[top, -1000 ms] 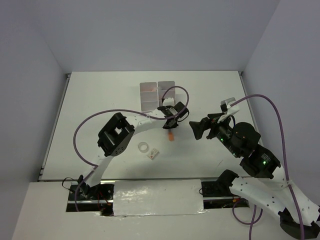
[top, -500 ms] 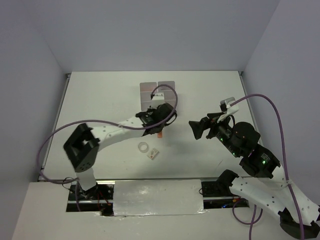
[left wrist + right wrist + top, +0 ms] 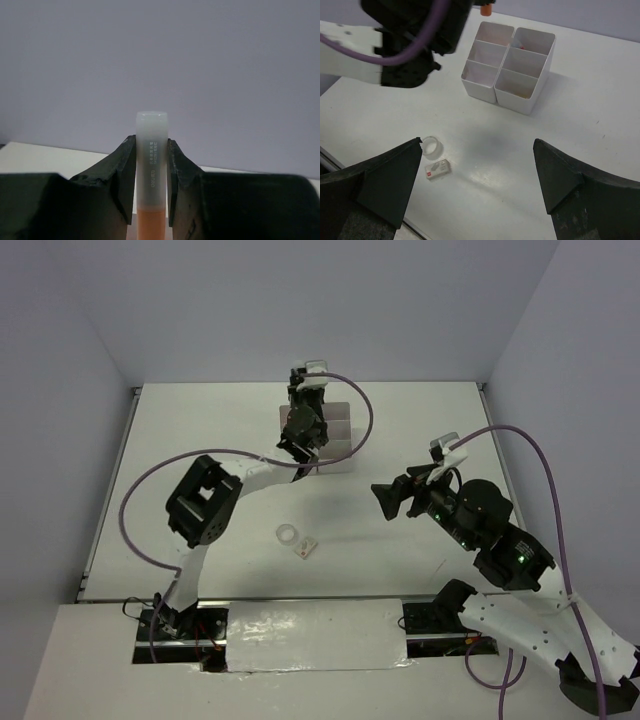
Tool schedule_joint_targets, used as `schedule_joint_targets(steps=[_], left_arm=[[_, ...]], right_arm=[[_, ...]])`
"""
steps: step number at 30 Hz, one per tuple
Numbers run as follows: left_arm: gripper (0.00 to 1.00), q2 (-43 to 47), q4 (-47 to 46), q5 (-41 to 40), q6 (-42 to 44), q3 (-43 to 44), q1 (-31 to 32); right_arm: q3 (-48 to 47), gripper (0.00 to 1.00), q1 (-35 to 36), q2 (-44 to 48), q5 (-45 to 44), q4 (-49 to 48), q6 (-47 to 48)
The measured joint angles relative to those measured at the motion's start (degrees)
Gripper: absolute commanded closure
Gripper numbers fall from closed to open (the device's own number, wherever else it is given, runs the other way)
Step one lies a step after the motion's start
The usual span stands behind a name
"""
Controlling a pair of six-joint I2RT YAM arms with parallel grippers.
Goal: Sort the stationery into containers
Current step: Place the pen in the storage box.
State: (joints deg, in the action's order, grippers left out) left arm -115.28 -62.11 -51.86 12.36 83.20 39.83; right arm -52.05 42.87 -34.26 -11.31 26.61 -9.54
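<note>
My left gripper [image 3: 151, 150] is shut on an orange highlighter [image 3: 151, 150] with a frosted cap, held upright. In the top view the left gripper [image 3: 303, 440] is raised over the white containers [image 3: 340, 422] and hides part of them. In the right wrist view the highlighter's orange end [image 3: 486, 8] hangs above the back of the containers [image 3: 540, 67]. A clear tape ring [image 3: 431, 147] and a white eraser [image 3: 437, 169] lie on the table; both also show in the top view, the ring [image 3: 288, 535] and the eraser [image 3: 305, 550]. My right gripper [image 3: 477, 175] is open and empty, held above the table.
The left arm [image 3: 405, 40] crosses the upper left of the right wrist view. The right gripper [image 3: 385, 498] hangs right of the ring and eraser. Small coloured bits show inside the right-hand boxes [image 3: 522, 46].
The left arm has lifted the orange highlighter from near the table's middle and swung it back and up over the containers. The right arm has barely moved.
</note>
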Motion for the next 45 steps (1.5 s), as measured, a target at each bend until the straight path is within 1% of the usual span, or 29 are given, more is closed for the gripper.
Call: schedule_joint_targets(steps=[3, 5, 7, 12, 18, 22, 29, 34, 35, 36, 37, 38, 39, 40, 42, 45], left_arm=[[1.0, -7.0, -4.3, 0.9, 6.9, 3.3, -0.8], [1.0, -8.5, -5.0, 1.3, 8.0, 3.2, -1.1], [1.0, -8.3, -6.2, 2.0, 6.9, 2.4, -1.5], [1.0, -5.2, -7.3, 4.7, 0.5, -1.0, -3.8], [1.0, -1.9, -3.8, 11.0, -12.1, -5.8, -9.1], [1.0, -1.9, -2.7, 14.1, -17.2, -7.2, -11.0], [1.0, -1.9, -1.7, 17.6, -20.8, -8.3, -10.9], [1.0, -1.9, -1.7, 18.3, -22.7, -8.4, -10.9], [0.98, -1.9, -1.7, 18.3, -23.0, -8.4, -10.9], [0.92, -1.9, -1.7, 18.3, -23.2, -8.5, -10.9], [0.9, -1.9, -1.6, 18.3, -23.3, -8.5, -10.9], [0.85, -1.9, -1.5, 18.4, -23.3, -8.5, -10.9], [0.78, -1.9, -1.4, 18.3, -23.3, -8.6, -10.9], [0.77, -2.0, -1.4, 18.4, -23.3, -8.6, -10.9], [0.7, -2.1, -1.4, 18.5, -23.3, -8.6, -10.9], [0.67, -2.3, -1.4, 18.9, -23.3, -9.1, -10.9]], right_arm=[[0.0, 0.0, 0.0, -0.6, 0.2, 0.0, 0.1], [0.0, 0.0, 0.0, -0.9, 0.2, 0.0, 0.2], [0.0, 0.0, 0.0, -1.2, 0.2, 0.0, 0.2], [0.0, 0.0, 0.0, -2.1, 0.2, 0.0, 0.2], [0.0, 0.0, 0.0, -3.4, 0.8, 0.0, 0.3], [0.0, 0.0, 0.0, -3.6, 1.0, 0.0, 0.4], [0.0, 0.0, 0.0, -4.4, 2.0, 0.0, 0.5], [0.0, 0.0, 0.0, -4.5, 2.3, 0.0, 0.5], [0.0, 0.0, 0.0, -4.5, 2.3, 0.0, 0.5], [0.0, 0.0, 0.0, -4.5, 2.4, 0.0, 0.5], [0.0, 0.0, 0.0, -4.5, 2.5, 0.0, 0.5], [0.0, 0.0, 0.0, -4.5, 2.6, 0.0, 0.5], [0.0, 0.0, 0.0, -4.5, 2.7, 0.0, 0.5], [0.0, 0.0, 0.0, -4.5, 2.8, 0.0, 0.5], [0.0, 0.0, 0.0, -4.5, 2.9, 0.0, 0.5], [0.0, 0.0, 0.0, -4.5, 3.0, 0.0, 0.5]])
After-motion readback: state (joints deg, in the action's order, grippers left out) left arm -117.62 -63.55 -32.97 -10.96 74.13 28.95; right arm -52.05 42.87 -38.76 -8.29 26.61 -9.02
